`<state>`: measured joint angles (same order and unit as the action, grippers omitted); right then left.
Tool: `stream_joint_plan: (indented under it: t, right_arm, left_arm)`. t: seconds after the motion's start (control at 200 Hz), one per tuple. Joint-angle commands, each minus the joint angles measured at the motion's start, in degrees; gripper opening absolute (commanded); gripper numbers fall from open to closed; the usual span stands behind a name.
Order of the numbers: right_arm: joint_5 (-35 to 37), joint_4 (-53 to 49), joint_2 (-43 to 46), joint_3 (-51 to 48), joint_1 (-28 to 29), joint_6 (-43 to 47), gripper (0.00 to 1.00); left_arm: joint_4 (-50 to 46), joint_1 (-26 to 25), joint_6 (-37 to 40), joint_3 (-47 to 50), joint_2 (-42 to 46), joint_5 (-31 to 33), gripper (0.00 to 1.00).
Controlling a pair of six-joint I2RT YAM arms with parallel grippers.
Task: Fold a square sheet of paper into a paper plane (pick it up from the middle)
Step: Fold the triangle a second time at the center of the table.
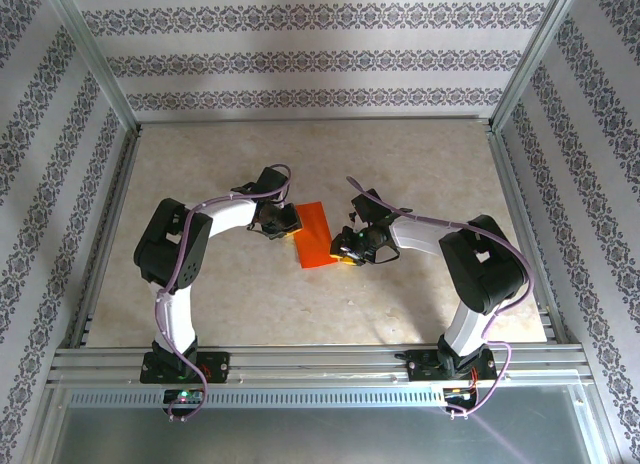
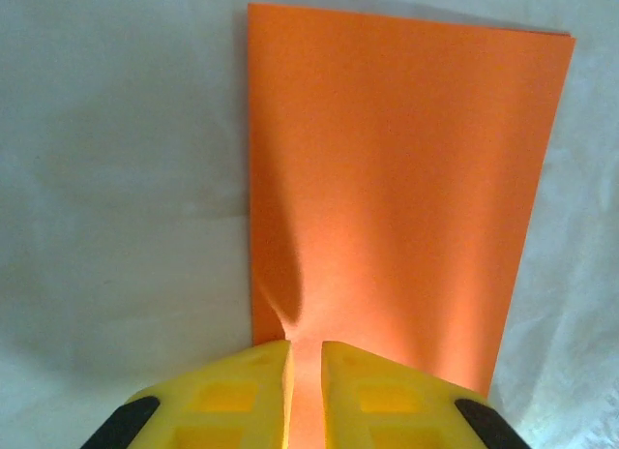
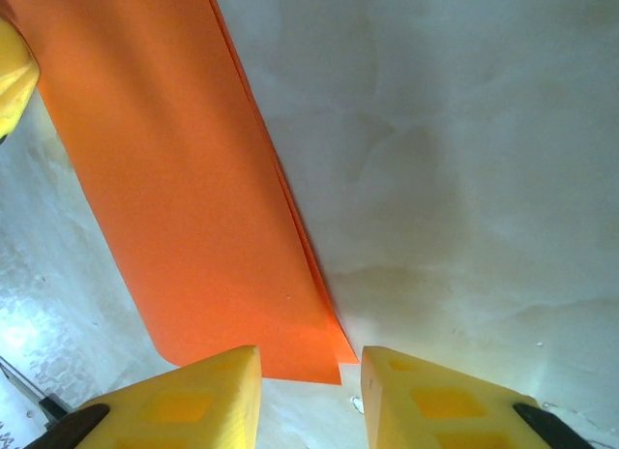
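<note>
The orange-red sheet of paper (image 1: 314,236) lies folded in half as a long rectangle on the table, between the two arms. In the left wrist view the paper (image 2: 397,178) stretches away from my left gripper (image 2: 306,372). Those jaws are shut on the paper's near edge, and a pinch wrinkle runs into the narrow gap. From above, the left gripper (image 1: 288,222) sits at the rectangle's left side. My right gripper (image 1: 345,252) is open at the lower right corner. In its own view the paper (image 3: 184,197) shows two slightly offset layers just ahead of the open right gripper (image 3: 309,372).
The pale marbled table (image 1: 300,154) is bounded by aluminium rails (image 1: 300,362) at the near edge and patterned walls on three sides. A yellow finger of the left gripper (image 3: 12,76) shows at the upper left of the right wrist view.
</note>
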<state>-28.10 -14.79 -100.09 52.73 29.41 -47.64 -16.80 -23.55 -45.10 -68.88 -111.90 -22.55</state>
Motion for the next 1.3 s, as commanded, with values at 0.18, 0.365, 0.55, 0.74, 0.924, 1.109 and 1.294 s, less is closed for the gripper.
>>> stream_joint_plan:
  t: [0.18, 0.365, 0.55, 0.74, 0.924, 1.109, 1.294]
  right_arm:
    - [-0.59, -1.24, -0.31, 0.33, 1.07, -0.13, 0.35]
    - [-1.41, -1.12, -1.05, 1.23, 1.7, 0.31, 0.34]
    - [-2.3, 0.17, -0.99, 1.15, 1.7, 0.23, 0.3]
    - [-2.83, 2.59, -0.95, 0.61, 1.45, -0.52, 0.28]
    - [-2.93, 4.18, -2.19, 0.69, 1.18, -1.41, 0.26]
    - [-2.75, 4.0, -3.0, 0.93, 0.74, -1.58, 0.24]
    - [-2.75, 4.11, -3.0, 1.06, 0.38, -1.85, 0.2]
  left_arm:
    - [-3.59, -0.14, -1.0, -0.33, -2.45, 2.07, 0.16]
    - [-3.51, -0.09, -0.91, -0.12, -2.54, 1.8, 0.16]
    - [-3.51, -0.1, -0.74, -0.1, -2.54, 1.58, 0.16]
    - [-3.33, -0.14, -0.61, -0.07, -2.45, 1.31, 0.16]
    - [-3.24, -0.09, -0.6, -0.11, -2.45, 1.23, 0.16]
    - [-3.31, -0.15, -0.34, -0.13, -2.19, 1.19, 0.16]
    - [-2.98, -0.1, 0.02, -0.22, -2.01, 0.83, 0.16]
